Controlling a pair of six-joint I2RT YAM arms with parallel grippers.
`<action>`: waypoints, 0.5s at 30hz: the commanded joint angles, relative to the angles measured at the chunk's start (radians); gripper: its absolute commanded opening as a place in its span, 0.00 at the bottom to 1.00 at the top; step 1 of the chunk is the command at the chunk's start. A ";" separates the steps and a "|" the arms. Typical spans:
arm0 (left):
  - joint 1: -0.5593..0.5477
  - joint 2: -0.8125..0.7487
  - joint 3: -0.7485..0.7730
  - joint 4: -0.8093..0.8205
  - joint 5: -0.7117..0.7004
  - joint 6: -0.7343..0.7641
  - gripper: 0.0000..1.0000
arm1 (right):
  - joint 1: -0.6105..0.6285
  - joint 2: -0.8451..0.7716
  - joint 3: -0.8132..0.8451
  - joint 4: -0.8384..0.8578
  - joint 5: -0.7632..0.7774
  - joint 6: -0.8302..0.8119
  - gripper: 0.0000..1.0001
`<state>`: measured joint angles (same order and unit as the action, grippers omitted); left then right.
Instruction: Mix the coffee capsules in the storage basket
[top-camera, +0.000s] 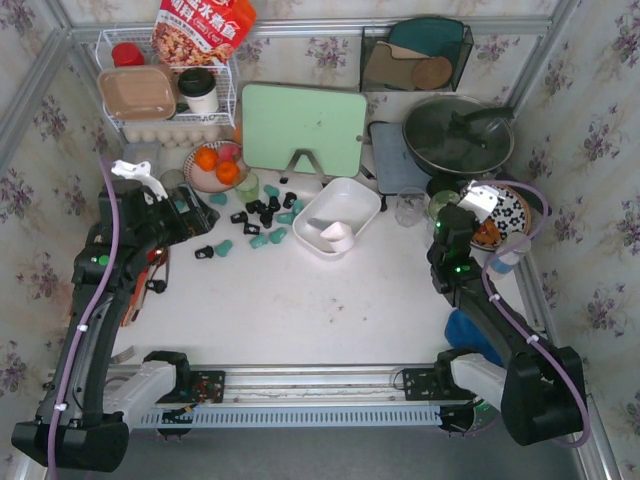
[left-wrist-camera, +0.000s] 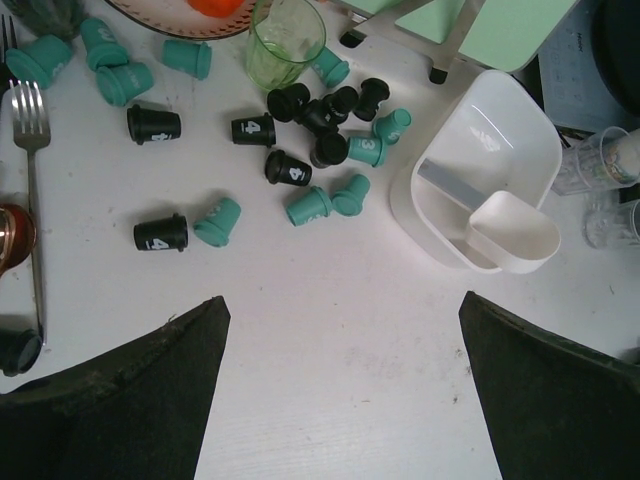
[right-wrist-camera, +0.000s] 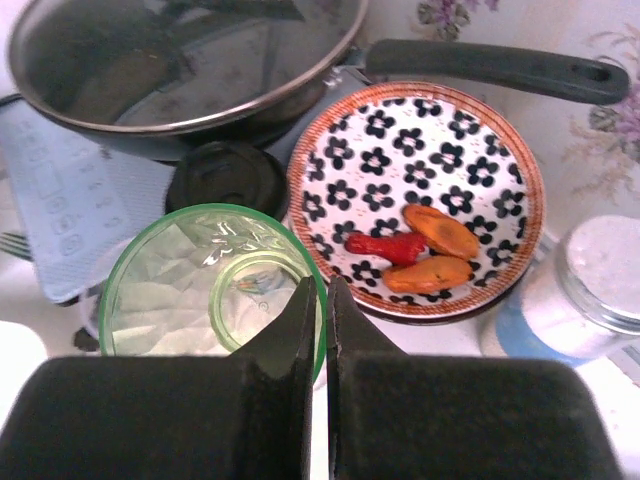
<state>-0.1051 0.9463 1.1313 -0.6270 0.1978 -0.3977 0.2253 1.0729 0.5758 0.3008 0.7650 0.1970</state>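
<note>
Black and teal coffee capsules (top-camera: 262, 215) lie scattered on the white table left of the storage basket (top-camera: 345, 200). In the left wrist view several capsules (left-wrist-camera: 320, 120) cluster at the upper middle, and a black and teal pair (left-wrist-camera: 190, 228) lies nearer. The white storage basket (left-wrist-camera: 490, 140) stands at the right with a small white inner cup and no capsules showing in it. My left gripper (left-wrist-camera: 342, 300) is open above bare table, short of the capsules (top-camera: 192, 222). My right gripper (right-wrist-camera: 326, 285) is shut on the rim of a green-rimmed glass, holding it at the right (top-camera: 443, 222).
A green glass (left-wrist-camera: 285, 40), a fork (left-wrist-camera: 32, 130) and a plate of oranges (top-camera: 217, 165) border the capsules. A green cutting board (top-camera: 303, 128), a lidded pan (top-camera: 458, 135), a flowered plate (right-wrist-camera: 420, 190), a clear glass (top-camera: 410, 207) and a jar (right-wrist-camera: 590, 280) stand behind and right.
</note>
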 joint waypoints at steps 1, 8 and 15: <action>0.001 -0.001 -0.002 0.023 0.015 -0.010 1.00 | -0.045 -0.006 -0.028 0.026 0.036 0.025 0.00; 0.001 -0.004 -0.005 0.023 0.011 -0.010 1.00 | -0.092 -0.018 -0.046 0.005 0.049 0.077 0.00; 0.001 -0.004 -0.002 0.026 0.035 -0.019 1.00 | -0.145 -0.069 -0.099 -0.051 0.107 0.142 0.00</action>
<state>-0.1051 0.9451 1.1282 -0.6254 0.2100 -0.4038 0.0998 1.0115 0.4946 0.2672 0.8219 0.2813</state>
